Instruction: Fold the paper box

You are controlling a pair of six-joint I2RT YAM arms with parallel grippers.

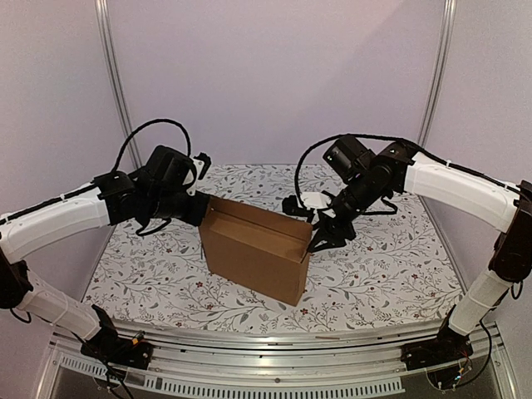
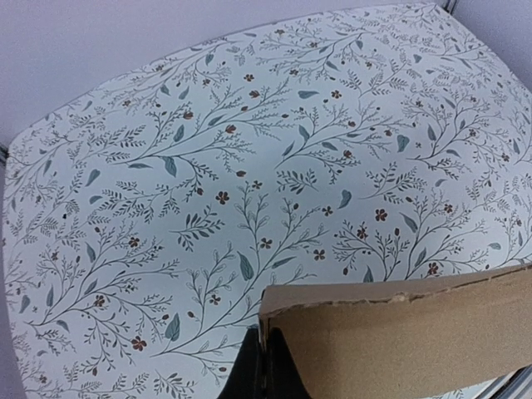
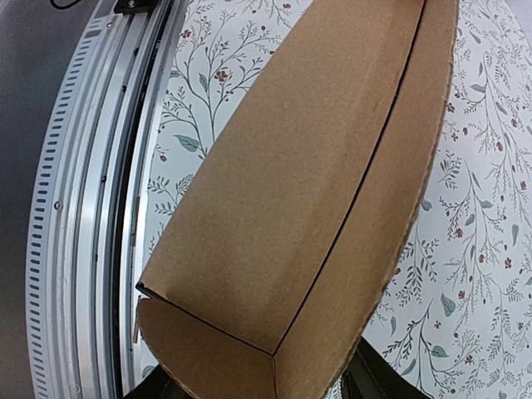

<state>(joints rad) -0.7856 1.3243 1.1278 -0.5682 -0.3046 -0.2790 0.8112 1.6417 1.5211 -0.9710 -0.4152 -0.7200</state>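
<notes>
The paper box [image 1: 249, 247] is plain brown cardboard, standing half-formed on its long side in the middle of the table with its top open. My left gripper [image 1: 202, 209] is shut on the box's upper left corner. In the left wrist view its black fingers [image 2: 249, 374] pinch the thin edge of the cardboard wall [image 2: 399, 332]. My right gripper [image 1: 318, 237] is at the box's right end. In the right wrist view its jaws straddle the end of the box [image 3: 291, 191], one dark finger [image 3: 378, 378] on each side, closed against the walls.
The table wears a white cloth with a leafy flower print [image 1: 391, 266]. A ridged metal rail [image 1: 274, 378] runs along the near edge, also seen in the right wrist view as the rail [image 3: 83, 208]. Pale walls and two upright poles [image 1: 116, 83] close off the back.
</notes>
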